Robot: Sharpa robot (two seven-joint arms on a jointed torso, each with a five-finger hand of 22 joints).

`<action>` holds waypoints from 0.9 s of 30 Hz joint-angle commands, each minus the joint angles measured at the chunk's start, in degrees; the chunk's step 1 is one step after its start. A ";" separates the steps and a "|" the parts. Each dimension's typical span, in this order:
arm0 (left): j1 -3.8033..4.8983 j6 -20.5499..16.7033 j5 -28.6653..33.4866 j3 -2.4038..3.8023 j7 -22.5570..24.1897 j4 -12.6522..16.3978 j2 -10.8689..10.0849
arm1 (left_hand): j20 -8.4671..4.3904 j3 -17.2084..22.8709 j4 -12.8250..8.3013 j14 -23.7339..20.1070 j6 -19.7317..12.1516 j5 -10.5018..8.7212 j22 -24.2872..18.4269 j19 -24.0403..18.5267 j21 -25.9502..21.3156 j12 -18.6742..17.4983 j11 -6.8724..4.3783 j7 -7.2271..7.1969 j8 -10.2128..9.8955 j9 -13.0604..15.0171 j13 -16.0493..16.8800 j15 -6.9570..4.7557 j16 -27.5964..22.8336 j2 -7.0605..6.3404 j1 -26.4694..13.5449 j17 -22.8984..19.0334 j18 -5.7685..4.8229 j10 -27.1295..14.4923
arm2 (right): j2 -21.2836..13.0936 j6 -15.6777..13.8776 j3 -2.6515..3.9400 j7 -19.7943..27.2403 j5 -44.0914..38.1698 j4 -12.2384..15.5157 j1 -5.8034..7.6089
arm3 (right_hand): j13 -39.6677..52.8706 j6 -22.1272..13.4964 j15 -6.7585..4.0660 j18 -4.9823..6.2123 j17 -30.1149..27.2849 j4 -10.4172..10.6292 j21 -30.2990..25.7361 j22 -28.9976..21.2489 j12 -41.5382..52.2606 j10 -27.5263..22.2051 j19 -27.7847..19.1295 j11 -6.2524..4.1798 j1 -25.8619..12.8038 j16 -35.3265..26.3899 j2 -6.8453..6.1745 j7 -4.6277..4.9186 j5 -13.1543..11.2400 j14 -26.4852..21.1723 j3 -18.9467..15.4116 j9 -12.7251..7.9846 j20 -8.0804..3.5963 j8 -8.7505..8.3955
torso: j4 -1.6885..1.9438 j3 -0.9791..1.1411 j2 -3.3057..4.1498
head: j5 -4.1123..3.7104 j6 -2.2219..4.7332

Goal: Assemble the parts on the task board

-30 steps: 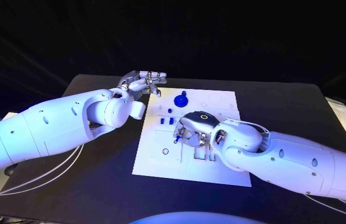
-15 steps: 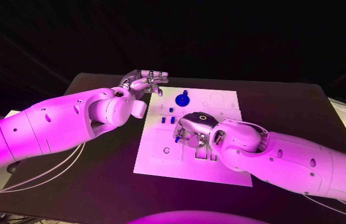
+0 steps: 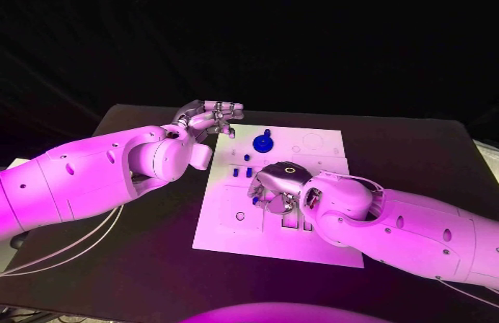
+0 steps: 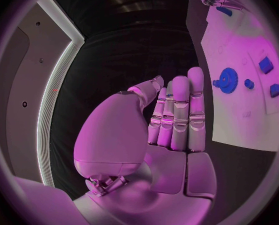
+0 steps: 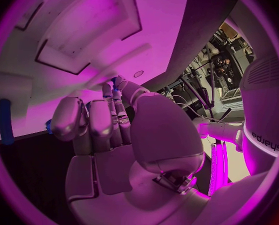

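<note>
the task board (image 3: 312, 139) lies flat in the middle of the black table (image 3: 426, 157). the right hand (image 3: 273, 188) hangs low over the board's middle, palm down, fingers curled toward the surface. in the right wrist view its fingers (image 5: 92, 122) bunch together close against the board's recessed pockets, with a bit of blue showing between them; whether they pinch a part there cannot be told. a long blue part (image 5: 4, 120) lies on the board just beside that hand in the same view.

the left hand (image 3: 211, 115) hovers over the table just off the board's far left corner, apart from every part. the left wrist view shows its fingers (image 4: 180, 115) straight and pressed side by side, the thumb set a little off, nothing held.

a blue gear (image 3: 262, 144) sits on the board's far half, between the two hands, with a small blue knob (image 3: 265, 133) just beyond it. two small blue blocks (image 3: 241, 172) lie near the board's left side, just beside the right hand's fingertips.
</note>
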 commanded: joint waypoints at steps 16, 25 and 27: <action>0.02 1.12 -0.06 0.03 -0.08 -0.13 -0.09 | 0.46 -1.77 1.17 -0.40 -0.72 0.04 -0.67 0.20 -0.99 0.69 0.14 0.06 -0.30 -0.02 0.08 0.34 -0.40 0.26 -1.84 -0.45 0.64 -1.06 | -6.75 -12.80 0.08 0.61 2.45 4.89 0.28 | 0.29 -0.58 0.35 0.49 -2.82 0.21 -1.10 -1.50 3.69 -1.08 -0.26 0.28 -0.44 -2.38 -1.21 0.48 2.82 0.63 -3.11 0.46 0.44 0.56 | 0.00 -0.01 -0.06 | -0.56 0.80; 0.02 1.11 -0.06 0.03 -0.13 -0.02 -0.17 | 0.47 -1.86 1.12 -0.45 -0.74 0.06 -0.75 0.20 -1.09 0.76 0.12 0.03 -0.29 -0.01 0.09 0.32 -0.41 0.29 -1.71 -0.51 0.65 -1.14 | -14.46 -7.44 0.81 -0.11 5.75 8.46 3.89 | -0.02 -1.49 0.35 0.75 -2.74 0.76 -2.20 -3.01 3.36 -3.41 -0.83 0.18 -1.44 -2.18 -2.58 -0.40 3.34 0.84 -5.71 0.23 0.33 0.01 | -0.13 0.04 -0.05 | -1.17 1.24; 0.02 1.14 -0.06 0.03 -0.13 -0.01 -0.11 | 0.47 -1.86 1.12 -0.45 -0.74 0.06 -0.75 0.20 -1.09 0.76 0.12 0.03 -0.29 -0.01 0.09 0.32 -0.41 0.29 -1.71 -0.51 0.65 -1.14 | -15.70 -6.12 0.86 -0.81 5.02 8.49 4.74 | 0.00 -1.88 0.39 0.82 -2.81 0.65 -2.58 -3.52 3.30 -4.22 -1.00 0.27 -1.07 -2.20 -2.64 -0.91 3.24 0.87 -6.47 0.19 0.36 -0.01 | -0.18 0.01 -0.06 | -1.35 1.39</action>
